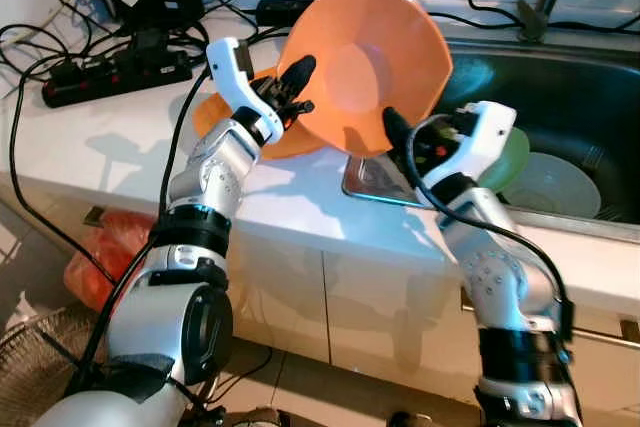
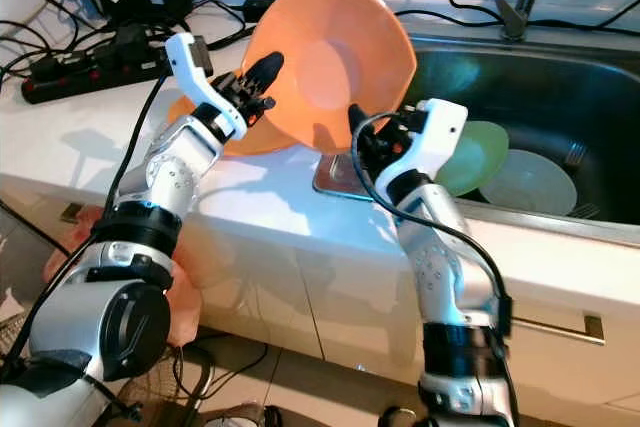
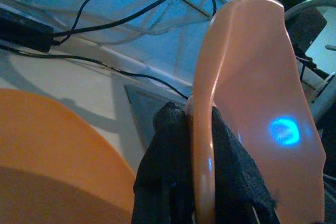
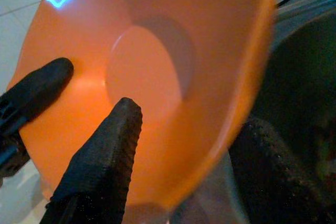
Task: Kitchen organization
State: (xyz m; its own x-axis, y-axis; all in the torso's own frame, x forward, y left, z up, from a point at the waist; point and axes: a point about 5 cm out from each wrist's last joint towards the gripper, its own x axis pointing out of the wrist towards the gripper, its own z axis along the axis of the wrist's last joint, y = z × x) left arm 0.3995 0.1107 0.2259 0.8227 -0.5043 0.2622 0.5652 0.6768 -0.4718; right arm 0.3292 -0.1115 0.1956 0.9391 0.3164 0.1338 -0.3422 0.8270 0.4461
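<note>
The orange bowl [image 1: 370, 62] tilts in the air beside the sink [image 1: 560, 97], its rim pinched by the left gripper [image 1: 296, 87], the right gripper [image 1: 398, 137] open around it.

A large orange plastic bowl [image 1: 375, 62] is held up on edge above the white tabletop [image 1: 120, 137], tipped so its open mouth faces the camera and its flat round base shows in the middle. Its rim is pinched on one side by the left tool [image 1: 290, 87], one finger inside and one outside, and its lower rim is between the right tool's open fingers. A second orange bowl [image 1: 275, 137] rests on the tabletop just behind and below it. In the steel sink [image 1: 600, 97] beside them lie a pale green plate [image 1: 510, 152] and a whitish plate [image 1: 555, 182].
</note>
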